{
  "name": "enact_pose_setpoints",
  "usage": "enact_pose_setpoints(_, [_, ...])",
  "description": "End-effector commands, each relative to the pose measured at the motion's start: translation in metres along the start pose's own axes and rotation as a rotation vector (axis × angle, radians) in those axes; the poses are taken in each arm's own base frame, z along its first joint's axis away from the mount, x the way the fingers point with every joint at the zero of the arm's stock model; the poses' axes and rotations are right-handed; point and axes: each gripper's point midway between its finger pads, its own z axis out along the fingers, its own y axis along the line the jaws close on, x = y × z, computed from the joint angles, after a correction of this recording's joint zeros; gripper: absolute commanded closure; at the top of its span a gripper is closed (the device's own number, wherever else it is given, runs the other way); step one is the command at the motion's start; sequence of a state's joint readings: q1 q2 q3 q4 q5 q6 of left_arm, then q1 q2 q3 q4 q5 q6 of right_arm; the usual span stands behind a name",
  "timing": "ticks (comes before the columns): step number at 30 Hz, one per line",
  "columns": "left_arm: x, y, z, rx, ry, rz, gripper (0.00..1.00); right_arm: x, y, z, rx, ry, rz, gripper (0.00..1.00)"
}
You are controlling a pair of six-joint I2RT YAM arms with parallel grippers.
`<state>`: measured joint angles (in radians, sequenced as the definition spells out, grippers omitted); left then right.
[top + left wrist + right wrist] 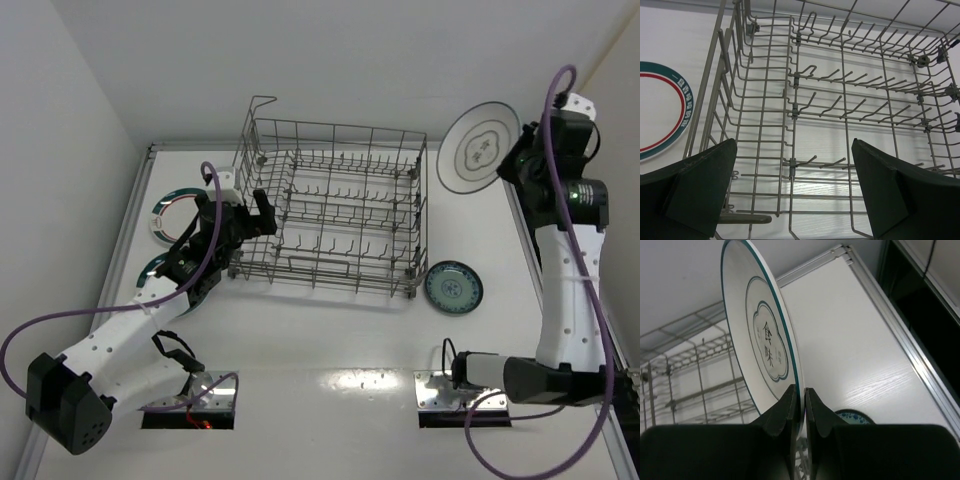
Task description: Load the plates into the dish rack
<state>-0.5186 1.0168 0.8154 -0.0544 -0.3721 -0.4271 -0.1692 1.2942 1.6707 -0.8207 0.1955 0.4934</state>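
Plates are spread about: a white plate is up in the air over the far right corner of the table, pinched by its rim between the pressed-together fingers of the right claw. A teal plate lies flat just beside the near right corner of the rack, and two banded plates lie to its left, partly under the left arm. The left claw hangs spread wide and empty at the rack's left side, looking in over the tines. The step in hand, I judge, is carrying the white plate across and slotting it. To do that well, hold it on edge, turn it in line with a gap between tines, and come in from above so the rim clears the top rail. A pinch this close to the rim may let the plate swing, so a slow carry seems wise. Let go only once the lower edge sits on the wires and leans on a tine.
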Motion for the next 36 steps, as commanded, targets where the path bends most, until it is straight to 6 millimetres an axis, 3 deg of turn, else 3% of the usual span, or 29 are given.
enact_pose_setpoints(1, [0.019, 0.001, 0.001, -0.010, 0.046, -0.001, 0.01, 0.011, 0.017, -0.018, 0.013, -0.004, -0.071, 1.00])
enact_pose_setpoints(5, [0.019, 0.001, 0.001, -0.010, 0.046, -0.001, 0.01, 0.046, 0.042, -0.026, -0.015, 0.058, -0.140, 1.00])
enact_pose_setpoints(6, [0.021, 0.002, 0.003, -0.013, 0.054, 0.003, 0.01, 0.064, 0.050, -0.027, -0.025, 0.091, -0.184, 1.00])
enact_pose_setpoints(7, [0.021, 0.002, 0.003, -0.013, 0.054, 0.003, 0.01, 0.069, 0.048, -0.025, 0.007, 0.088, -0.181, 1.00])
enact_pose_setpoints(8, [0.021, 0.002, 0.003, -0.013, 0.054, 0.003, 0.01, 0.088, 0.050, -0.023, 0.007, 0.122, -0.218, 1.00])
enact_pose_setpoints(14, [0.021, 0.002, 0.003, -0.013, 0.054, 0.003, 0.01, 0.134, 0.052, -0.014, 0.071, 0.186, -0.273, 1.00])
enact_pose_setpoints(20, [0.021, 0.002, 0.003, -0.013, 0.054, 0.003, 0.01, 0.149, 0.065, -0.002, 0.127, 0.187, -0.358, 1.00])
enact_pose_setpoints(29, [0.021, 0.002, 0.003, -0.013, 0.054, 0.003, 0.01, 0.180, 0.109, 0.019, 0.138, 0.257, -0.484, 0.99])
enact_pose_setpoints(31, [0.021, 0.002, 0.003, -0.013, 0.054, 0.003, 0.01, 0.182, 0.118, 0.017, 0.128, 0.262, -0.491, 0.93])
enact_pose_setpoints(34, [0.021, 0.002, 0.003, -0.013, 0.054, 0.003, 0.01, 0.184, 0.125, 0.008, 0.093, 0.283, -0.502, 0.72])
enact_pose_setpoints(36, [0.021, 0.002, 0.003, -0.013, 0.054, 0.003, 0.01, 0.180, 0.121, -0.001, 0.085, 0.290, -0.500, 0.65])
